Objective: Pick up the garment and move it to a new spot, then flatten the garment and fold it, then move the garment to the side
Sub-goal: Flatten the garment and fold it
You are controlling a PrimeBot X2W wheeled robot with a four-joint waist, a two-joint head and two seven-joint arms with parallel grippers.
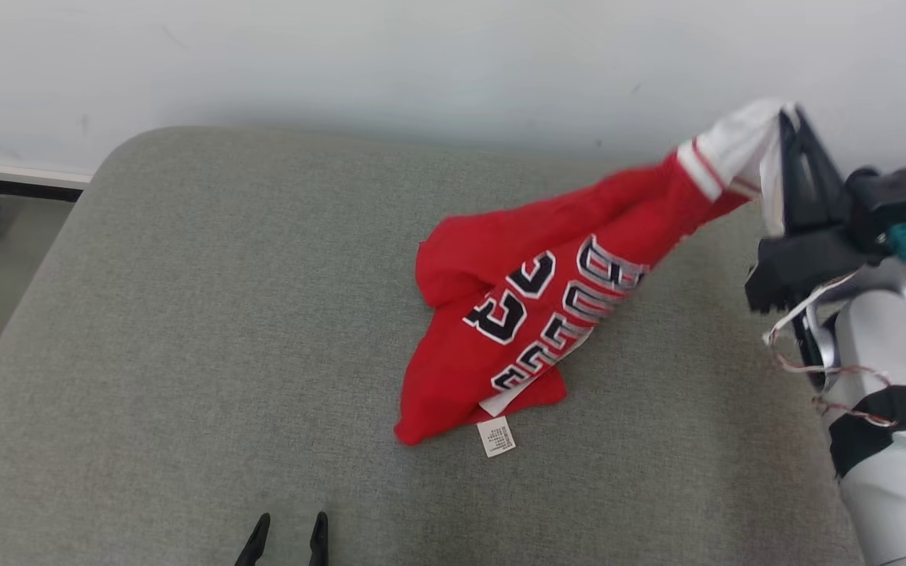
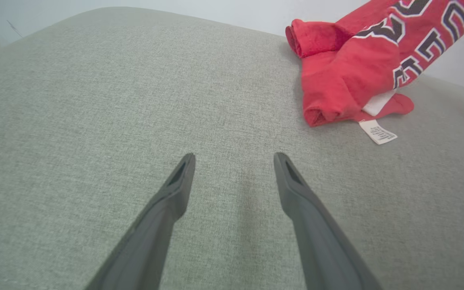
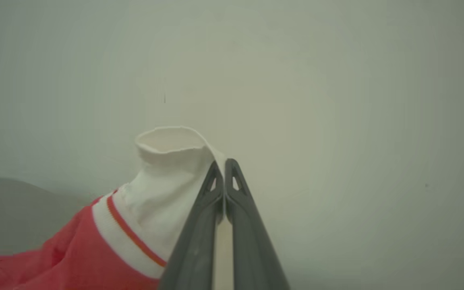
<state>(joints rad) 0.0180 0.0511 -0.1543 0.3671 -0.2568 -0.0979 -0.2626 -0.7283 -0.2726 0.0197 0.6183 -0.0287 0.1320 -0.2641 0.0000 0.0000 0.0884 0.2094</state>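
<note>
At the near edge of the grey cushion (image 1: 185,314), the left gripper (image 1: 282,538) is being held just above the fabric with its jaws spread wide and nothing between them. In the head view it is being cut off by the bottom edge, so that only the two fingertips are being shown. In the left wrist view, the same gripper (image 2: 234,159) is being pointed across bare cushion, well apart from the garment.

Further off and to the right, the red garment (image 1: 516,314) is being left bunched on the cushion, with a white label (image 1: 496,437) lying on the fabric at its near end. Its black-and-white lettering is being broken up by folds and cannot be read in full.

The garment's far right end is being lifted clear of the cushion. There a white cuff (image 1: 736,145) is being pinched by the right gripper (image 1: 789,118), whose jaws are being pressed together on the cloth. How much cloth is caught is being hidden by the fingers. The pale right arm (image 1: 885,377) is being cut off by the right edge.

Behind everything, a plain white wall (image 1: 421,63) is being shown.
</note>
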